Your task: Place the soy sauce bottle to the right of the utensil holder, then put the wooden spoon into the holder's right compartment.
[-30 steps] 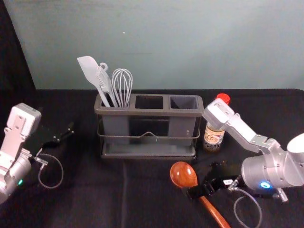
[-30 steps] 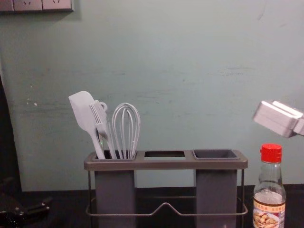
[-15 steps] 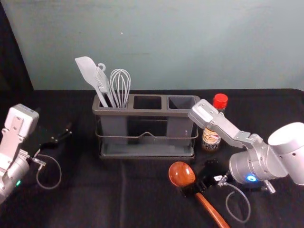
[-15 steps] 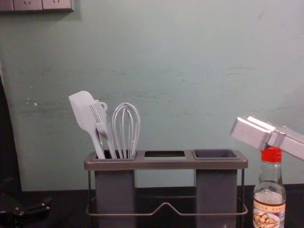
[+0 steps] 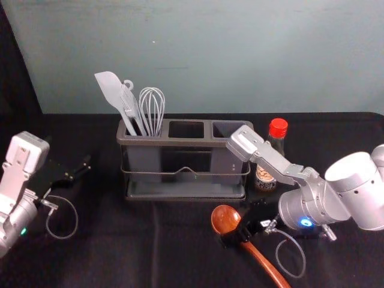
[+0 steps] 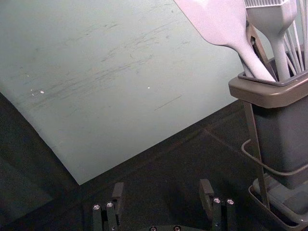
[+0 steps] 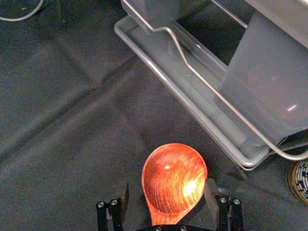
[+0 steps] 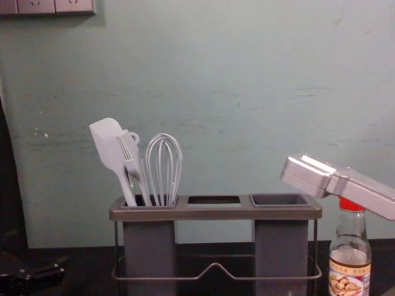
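Note:
The right gripper [image 5: 234, 235] is low over the wooden spoon [image 5: 224, 218], around the neck just below the bowl. In the right wrist view the right gripper [image 7: 168, 195] is open, with the spoon's bowl [image 7: 174, 180] showing between its fingers. The soy sauce bottle [image 5: 278, 128] stands upright to the right of the utensil holder [image 5: 186, 143]; the right forearm partly hides it. White utensils fill the holder's left compartment; its right compartment [image 8: 281, 200] holds nothing visible. At the left, the left gripper [image 5: 82, 169] stays parked; in its wrist view the left gripper [image 6: 162, 190] is open.
The holder's wire rail [image 7: 211, 89] and base tray [image 7: 180, 94] lie close beyond the spoon. The bottle's base [image 7: 301, 182] is near the holder's corner. Dark cloth [image 5: 132, 246] covers the table, with a wall behind.
The right arm has moved left, bringing its gripper from the spoon's handle up to the neck by the bowl. The spoon's bowl has shifted slightly left. The left arm stays put.

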You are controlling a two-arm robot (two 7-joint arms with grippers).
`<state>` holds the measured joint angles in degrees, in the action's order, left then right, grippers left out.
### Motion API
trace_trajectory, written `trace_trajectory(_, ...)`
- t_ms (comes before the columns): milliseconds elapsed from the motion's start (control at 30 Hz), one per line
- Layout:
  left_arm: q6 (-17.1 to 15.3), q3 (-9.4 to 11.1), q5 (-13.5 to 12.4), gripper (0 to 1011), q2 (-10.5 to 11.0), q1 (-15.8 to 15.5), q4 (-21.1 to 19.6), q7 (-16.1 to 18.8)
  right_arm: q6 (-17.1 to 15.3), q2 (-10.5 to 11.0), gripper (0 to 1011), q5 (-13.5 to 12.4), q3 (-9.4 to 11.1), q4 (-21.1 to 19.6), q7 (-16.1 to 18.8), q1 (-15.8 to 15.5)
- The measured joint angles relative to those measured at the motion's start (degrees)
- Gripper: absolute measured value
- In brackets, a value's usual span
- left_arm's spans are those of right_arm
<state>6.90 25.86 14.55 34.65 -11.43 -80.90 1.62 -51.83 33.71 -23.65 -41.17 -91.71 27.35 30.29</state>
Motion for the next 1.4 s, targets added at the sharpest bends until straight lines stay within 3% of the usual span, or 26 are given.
trace_trajectory(567,0.0,0.0,0.0,1011,0.0,0.0,0.0,0.0,0.0,-1.8,1003,2.5,0.6,1.4,1.1,0.1)
trace_trajectory(1400,0.0,0.0,0.0,1011,0.0,0.0,0.0,0.0,-0.3,-4.6,1003,8.7,-2.2,5.1,3.6,3.3)
